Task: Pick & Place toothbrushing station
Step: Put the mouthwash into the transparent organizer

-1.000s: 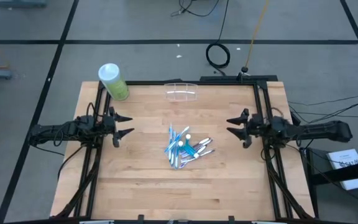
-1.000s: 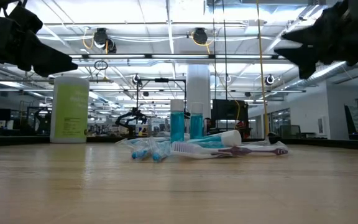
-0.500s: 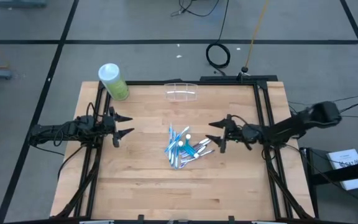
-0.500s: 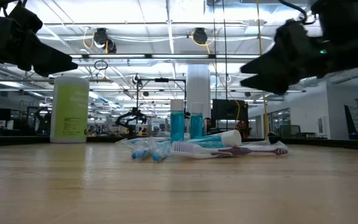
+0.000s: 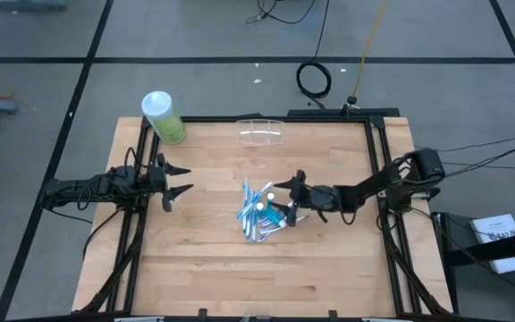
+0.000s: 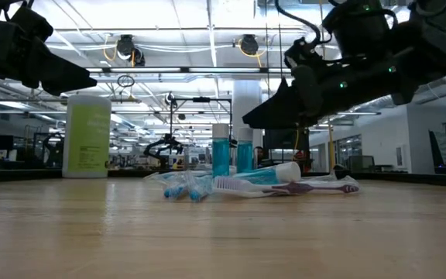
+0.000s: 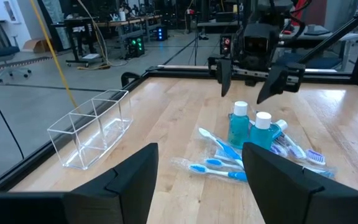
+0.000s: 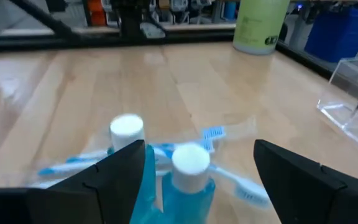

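The step in hand looks like the approach to the first pick: the right gripper [image 5: 286,195] hangs low over the pile of toothbrushes [image 5: 259,215] in the middle of the table [image 5: 204,268], with its fingers spread wide and nothing between them. Seen from its wrist, two small blue bottles with white caps [image 8: 190,160] stand upright just in front of the fingers, inside the gap between them, and blue toothbrushes [image 8: 229,177] lie flat around these bottles. A purple toothbrush [image 6: 324,186] lies at the edge of the pile, on the side of the right arm. The clear plastic holder [image 5: 261,132] stands well apart from the pile, at the far edge of the table, and it is empty. I think the next move needs a small descent and then a closing on one piece only, because the pieces touch and overlap. The left gripper [image 5: 175,180] waits open, well apart from the pile, near the light-green bottle [image 5: 163,117].
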Available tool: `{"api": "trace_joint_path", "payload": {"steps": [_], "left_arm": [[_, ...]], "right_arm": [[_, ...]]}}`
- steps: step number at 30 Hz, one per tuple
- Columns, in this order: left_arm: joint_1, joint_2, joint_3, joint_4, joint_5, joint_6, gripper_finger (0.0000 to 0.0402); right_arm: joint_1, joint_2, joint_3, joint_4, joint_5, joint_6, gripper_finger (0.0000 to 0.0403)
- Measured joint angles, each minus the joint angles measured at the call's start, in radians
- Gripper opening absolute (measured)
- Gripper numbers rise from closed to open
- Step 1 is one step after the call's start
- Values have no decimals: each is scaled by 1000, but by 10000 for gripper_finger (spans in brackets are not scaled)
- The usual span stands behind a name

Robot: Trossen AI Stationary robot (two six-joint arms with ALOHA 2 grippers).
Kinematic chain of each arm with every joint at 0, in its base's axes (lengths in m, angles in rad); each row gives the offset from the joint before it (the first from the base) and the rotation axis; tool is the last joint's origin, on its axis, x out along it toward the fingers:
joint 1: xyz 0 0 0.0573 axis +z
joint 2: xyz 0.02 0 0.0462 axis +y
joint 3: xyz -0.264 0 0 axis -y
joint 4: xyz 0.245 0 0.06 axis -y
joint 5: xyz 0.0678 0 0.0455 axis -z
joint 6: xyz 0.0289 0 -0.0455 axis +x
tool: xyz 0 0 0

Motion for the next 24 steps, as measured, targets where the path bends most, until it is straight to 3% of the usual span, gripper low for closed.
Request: {"api": "trace_joint_path", "payload": {"steps": [8, 24], "left_arm": [[0, 0, 0, 0, 0, 0, 241], [0, 0, 0, 0, 0, 0, 241]], "right_arm": [[-3, 63, 9, 12, -1, 31, 291], [-31, 68, 9, 41, -53, 47, 290]]}}
